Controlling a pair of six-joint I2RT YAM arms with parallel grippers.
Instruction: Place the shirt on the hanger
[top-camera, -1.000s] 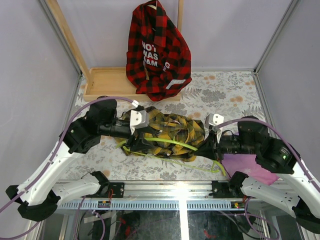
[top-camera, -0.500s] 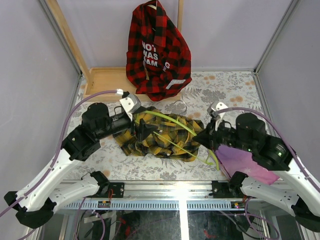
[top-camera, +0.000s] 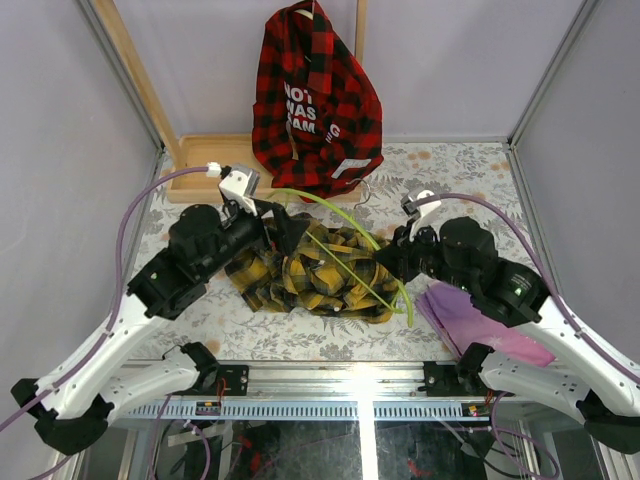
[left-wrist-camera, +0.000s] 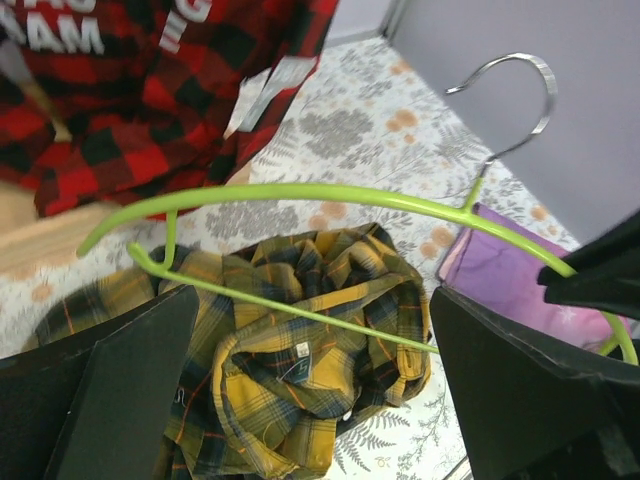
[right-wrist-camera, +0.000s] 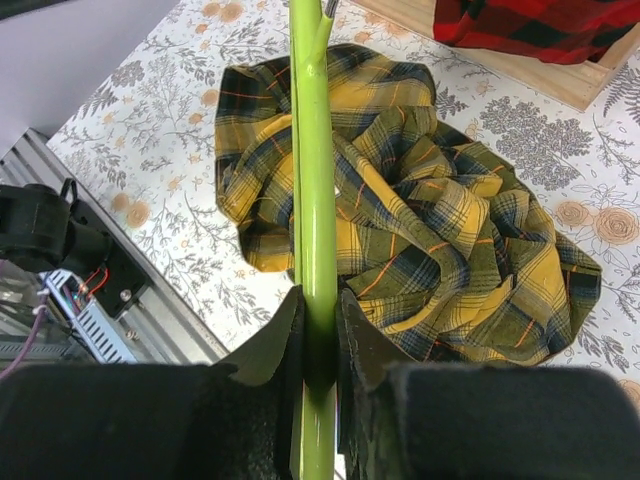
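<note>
Changing since a second ago: hanger (right-wrist-camera: 312, 200) lay low across the shirt (top-camera: 300, 285); now it is raised and swung round, hook end toward the red shirt (top-camera: 315, 100).
Left tool (left-wrist-camera: 312, 300): was at the hanger, above the shirt; now its fingers stand wide apart, gripping nothing, with the hanger's far end just ahead of them.
Right tool (right-wrist-camera: 318, 300): clamped on the hanger's green wire, as before.
Left arm (top-camera: 190, 255): drawn back toward the rear left, wrist lifted over the shirt's left edge, pointing right.
Right arm (top-camera: 500, 280): shifted left, baring more of the purple cloth (top-camera: 470, 315); elbow bent, wrist pointing left.
Shirt: crumpled heap mid-desk (top-camera: 450, 175), under the hanger, not hung on it.
</note>
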